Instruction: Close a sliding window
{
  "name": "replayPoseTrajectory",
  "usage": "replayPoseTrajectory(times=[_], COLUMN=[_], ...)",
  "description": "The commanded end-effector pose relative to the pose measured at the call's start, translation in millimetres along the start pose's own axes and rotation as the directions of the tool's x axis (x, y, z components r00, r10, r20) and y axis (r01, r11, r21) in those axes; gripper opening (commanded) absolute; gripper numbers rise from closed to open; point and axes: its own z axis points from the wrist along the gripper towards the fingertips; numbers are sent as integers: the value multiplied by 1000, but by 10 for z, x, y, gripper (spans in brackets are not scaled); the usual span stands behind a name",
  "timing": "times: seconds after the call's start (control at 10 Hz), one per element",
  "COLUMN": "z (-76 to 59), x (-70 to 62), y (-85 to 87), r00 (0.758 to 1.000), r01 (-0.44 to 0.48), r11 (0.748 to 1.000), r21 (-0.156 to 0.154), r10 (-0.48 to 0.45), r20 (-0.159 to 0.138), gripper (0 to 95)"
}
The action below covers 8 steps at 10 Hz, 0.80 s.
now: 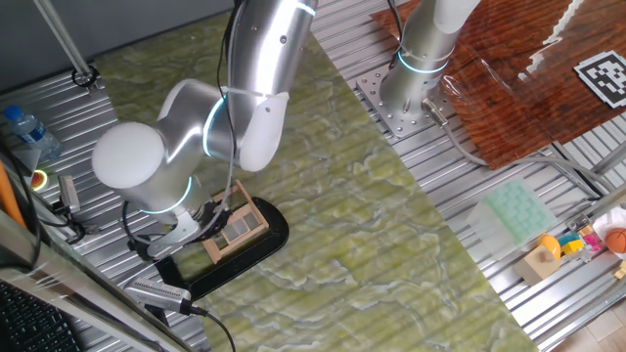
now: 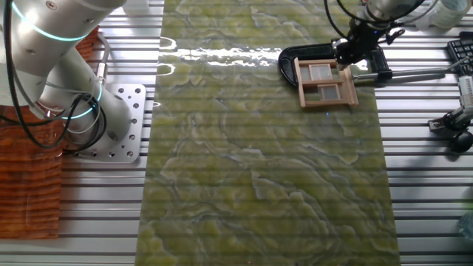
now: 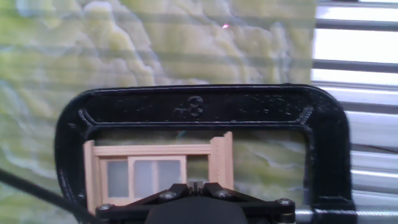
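The sliding window (image 2: 326, 83) has a pale, matt wooden frame with dull grey panes, and sits by a glossy black C-clamp (hard plastic or painted metal, by its sheen). The surface (image 2: 266, 170) wears a smooth, mottled green-yellow mat over ribbed bare metal (image 2: 429, 192). The arm (image 1: 254, 78) is satin silver metal; the pincer (image 3: 193, 198) shows matt black.

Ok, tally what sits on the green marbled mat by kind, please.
Light-wood sliding window frame with grey panes: 1
Glossy black C-clamp by it: 1
Total: 2
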Motion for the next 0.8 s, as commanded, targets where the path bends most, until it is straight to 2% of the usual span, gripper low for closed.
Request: replayPoseTrajectory(times=[0.1, 0.2, 0.4, 0.6, 0.8], z=[11, 22, 80, 118, 133], x=[27, 26, 8, 46, 68], y=[242, 292, 518, 590, 613], r00=[1000, 1000, 1000, 999, 1000], r01=[12, 12, 13, 42, 2], r11=[1000, 1000, 1000, 999, 999], r21=[-10, -14, -23, -24, -47], r10=[-12, -12, -13, -41, -1], r20=[5, 6, 9, 12, 19], gripper=[0, 0, 0, 0, 0])
